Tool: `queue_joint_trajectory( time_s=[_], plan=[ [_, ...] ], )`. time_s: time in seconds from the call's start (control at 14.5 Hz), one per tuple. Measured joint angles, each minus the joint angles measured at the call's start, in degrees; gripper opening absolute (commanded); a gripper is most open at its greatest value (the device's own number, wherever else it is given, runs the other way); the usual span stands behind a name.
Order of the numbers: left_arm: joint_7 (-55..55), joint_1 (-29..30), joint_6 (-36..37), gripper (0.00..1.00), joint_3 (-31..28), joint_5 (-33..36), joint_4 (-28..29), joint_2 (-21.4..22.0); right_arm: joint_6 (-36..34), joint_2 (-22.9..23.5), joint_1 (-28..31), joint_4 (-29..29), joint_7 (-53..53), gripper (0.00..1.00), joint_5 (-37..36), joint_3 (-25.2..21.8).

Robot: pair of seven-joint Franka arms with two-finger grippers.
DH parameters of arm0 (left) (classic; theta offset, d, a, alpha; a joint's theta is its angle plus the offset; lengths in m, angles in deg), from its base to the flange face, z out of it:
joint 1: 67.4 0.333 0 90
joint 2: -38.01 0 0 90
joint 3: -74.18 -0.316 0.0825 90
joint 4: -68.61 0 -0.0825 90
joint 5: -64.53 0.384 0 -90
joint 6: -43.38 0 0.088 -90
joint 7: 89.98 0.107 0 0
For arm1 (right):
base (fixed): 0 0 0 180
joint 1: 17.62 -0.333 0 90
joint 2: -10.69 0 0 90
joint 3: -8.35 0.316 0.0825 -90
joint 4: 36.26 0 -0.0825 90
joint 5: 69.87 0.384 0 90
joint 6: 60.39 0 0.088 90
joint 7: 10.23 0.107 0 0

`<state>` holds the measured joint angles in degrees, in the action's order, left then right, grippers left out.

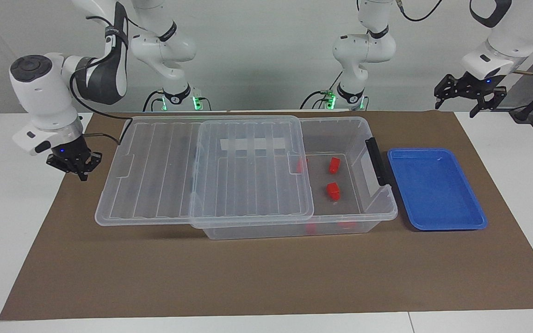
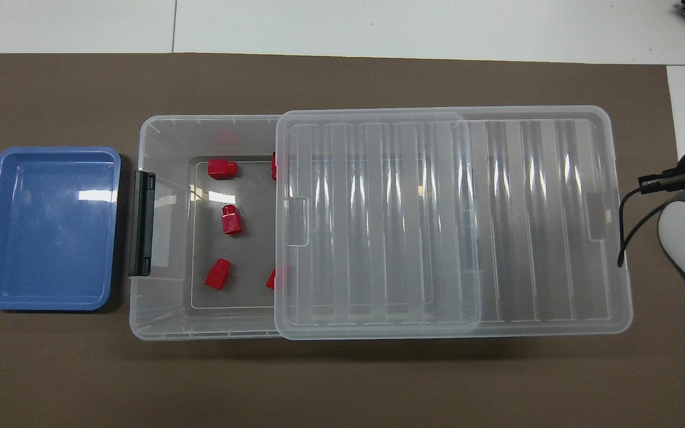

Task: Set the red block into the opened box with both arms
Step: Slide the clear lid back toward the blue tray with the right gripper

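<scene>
On the brown mat sits the large clear plastic box (image 1: 363,138), its ribbed clear lid (image 1: 201,171) slid toward the right arm's end. Small bright red plastic blocks (image 2: 231,219) lie on the box floor in the uncovered part, perhaps five, two half hidden under the lid's edge. Just beside the box's black handle (image 1: 376,161) lies a shallow blue tray (image 1: 435,189). The right gripper (image 1: 81,172), fingertips together and empty, hangs over the mat's edge near the lid. The left gripper (image 1: 470,99) hangs spread at the mat's corner beyond the tray.

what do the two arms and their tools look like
Both arms are white and rounded, with dark grey joint bands. A black cable runs along the right arm and loops beside its gripper. Each base shows green lights. The right tool and left tool are small, black and two-fingered, each with a tiny blue light above it.
</scene>
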<state>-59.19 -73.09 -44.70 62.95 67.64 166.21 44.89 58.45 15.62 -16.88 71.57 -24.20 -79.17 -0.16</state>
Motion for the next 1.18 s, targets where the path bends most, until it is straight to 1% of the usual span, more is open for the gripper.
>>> queue_joint_trajectory(
  time_s=[0.35, 0.69, 0.97, 1.18],
  plan=[
    [-6.44, -0.33, -0.23, 1.0, 0.43, 0.0, 0.0, 0.0, 0.0, 0.22, -2.92, 0.64, 2.19, 0.0, 0.01, 0.38],
    [-8.88, -2.4, -0.24, 1.0, 0.55, 0.0, 0.0, 0.0, 0.0, 0.22, -6.91, 0.71, 5.43, 0.0, 0.35, 0.51],
    [-9.25, -2.22, -0.24, 1.0, 0.5, 0.01, 0.07, 0.0, 0.0, 0.22, -9.07, 0.75, 6.15, 0.0, 2.36, 0.55],
    [-9.25, -1.93, -0.24, 1.0, 0.54, 0.01, 0.12, 0.0, 0.0, 0.22, -11.08, 0.82, 8.87, 0.0, 3.04, 0.55]
  ],
)
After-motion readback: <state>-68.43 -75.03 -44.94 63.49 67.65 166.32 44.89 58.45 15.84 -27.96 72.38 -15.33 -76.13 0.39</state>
